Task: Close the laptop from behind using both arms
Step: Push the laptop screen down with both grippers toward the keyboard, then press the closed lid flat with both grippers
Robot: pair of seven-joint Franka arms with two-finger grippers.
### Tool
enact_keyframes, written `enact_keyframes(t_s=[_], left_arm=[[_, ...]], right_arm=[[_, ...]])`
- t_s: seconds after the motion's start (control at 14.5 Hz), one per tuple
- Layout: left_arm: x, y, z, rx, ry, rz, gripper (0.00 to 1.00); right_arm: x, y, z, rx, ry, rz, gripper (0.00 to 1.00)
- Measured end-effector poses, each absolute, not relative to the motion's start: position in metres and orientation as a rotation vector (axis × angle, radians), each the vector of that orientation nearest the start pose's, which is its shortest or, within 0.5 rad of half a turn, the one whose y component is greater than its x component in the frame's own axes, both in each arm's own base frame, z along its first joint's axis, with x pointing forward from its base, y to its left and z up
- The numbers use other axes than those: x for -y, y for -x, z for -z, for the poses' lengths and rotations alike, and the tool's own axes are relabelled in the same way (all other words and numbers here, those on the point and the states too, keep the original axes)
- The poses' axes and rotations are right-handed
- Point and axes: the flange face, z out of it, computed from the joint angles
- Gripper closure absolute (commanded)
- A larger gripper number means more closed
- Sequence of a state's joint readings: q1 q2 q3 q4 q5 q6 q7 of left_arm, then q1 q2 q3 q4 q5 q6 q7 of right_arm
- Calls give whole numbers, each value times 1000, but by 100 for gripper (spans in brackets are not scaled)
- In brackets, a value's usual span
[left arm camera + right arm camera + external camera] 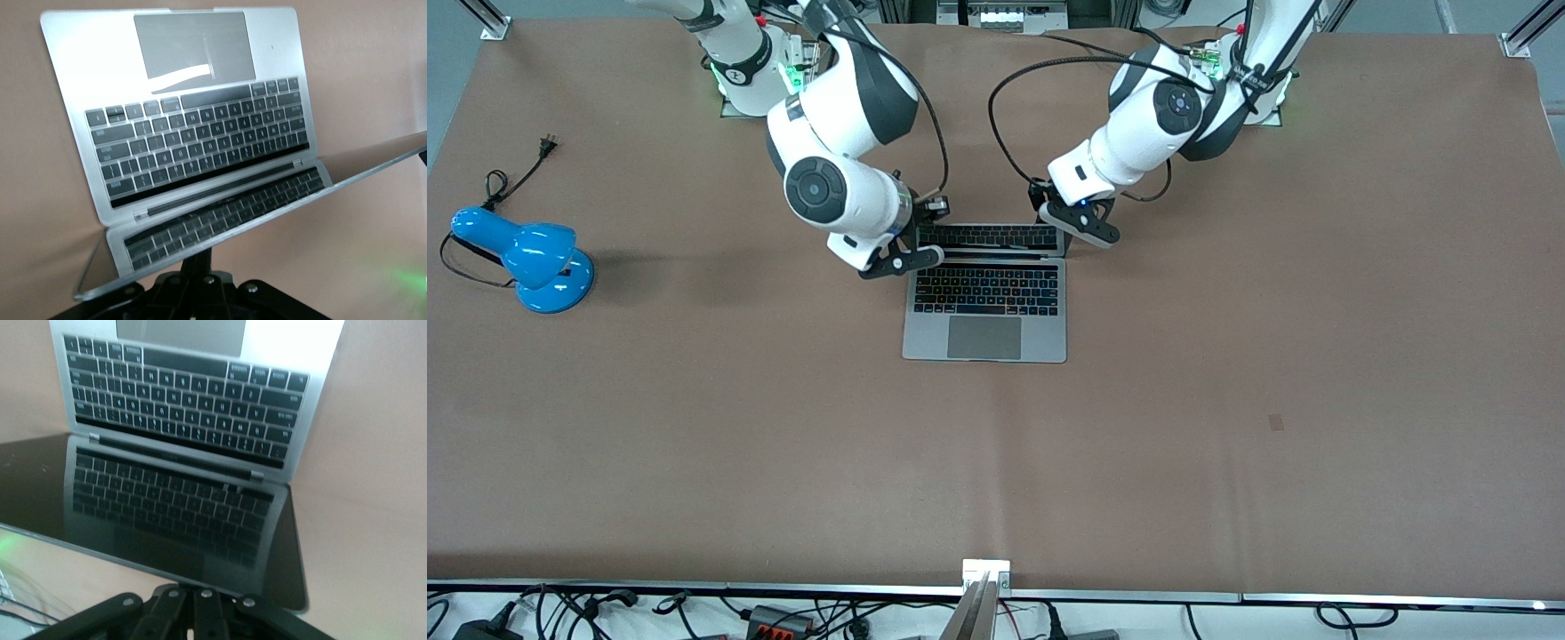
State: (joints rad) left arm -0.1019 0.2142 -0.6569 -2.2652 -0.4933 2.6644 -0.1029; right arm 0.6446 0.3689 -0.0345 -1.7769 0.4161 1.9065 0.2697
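Observation:
The silver-grey laptop lies open in the middle of the table, its trackpad toward the front camera. Its dark screen leans back from the keyboard and mirrors the keys. My right gripper is shut, with its fingers against the lid's outer face at the corner toward the right arm's end. My left gripper is shut and rests against the lid's other corner. In the left wrist view the laptop lies past the lid's edge, where the left gripper touches. In the right wrist view the screen stands over the right gripper.
A blue desk lamp with a black cord lies toward the right arm's end of the table. The brown table mat ends at a metal rail nearest the front camera.

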Motion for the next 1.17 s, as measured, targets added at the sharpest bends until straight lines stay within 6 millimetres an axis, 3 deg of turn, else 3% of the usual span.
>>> enact_keyframes(t_s=[0.28, 0.76, 1.17], left_arm=[[369, -428, -280, -370, 3596, 94, 99], [366, -471, -263, -346, 3645, 144, 99], [360, -499, -218, -328, 3669, 211, 99]], right_arm=[[-383, -523, -327, 190, 2863, -501, 100], [-375, -576, -276, 110, 2876, -478, 100], [-376, -592, -222, 62, 2897, -376, 100]])
